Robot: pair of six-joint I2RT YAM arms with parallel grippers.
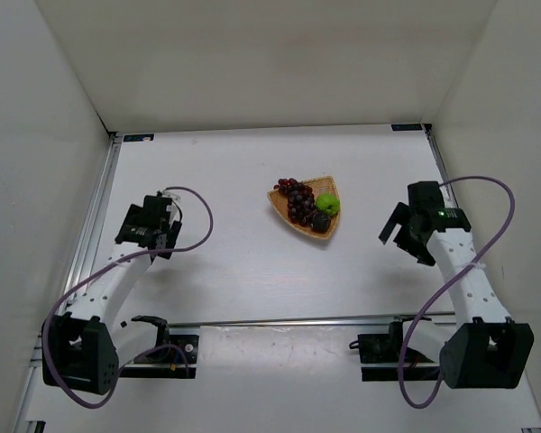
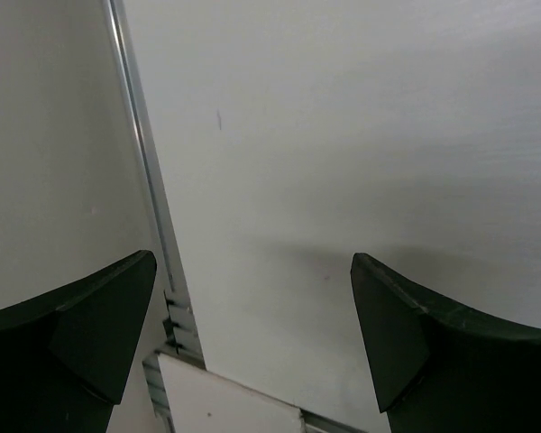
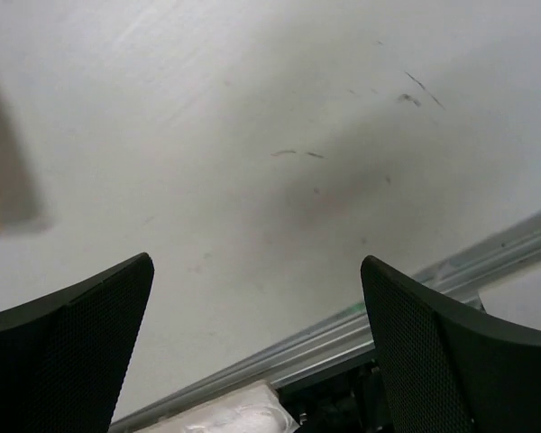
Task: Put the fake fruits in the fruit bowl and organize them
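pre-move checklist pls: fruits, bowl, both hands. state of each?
1. Grape bunch in the fruit bowl: ok.
2. Green fruit in the bowl, right of the grapes: ok.
3. Dark fruit in the bowl, at its near corner: ok.
4. Grapes fully inside the rim: cannot tell, their far end reaches the edge.
5. Left hand open, empty, away from the bowl: ok.
6. Right hand open, empty, off to the bowl's right: ok.

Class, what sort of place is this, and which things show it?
Probably a robot test cell: white walls box in a table, left arm and right arm bolted at its near edge, fruit bowl as prop.
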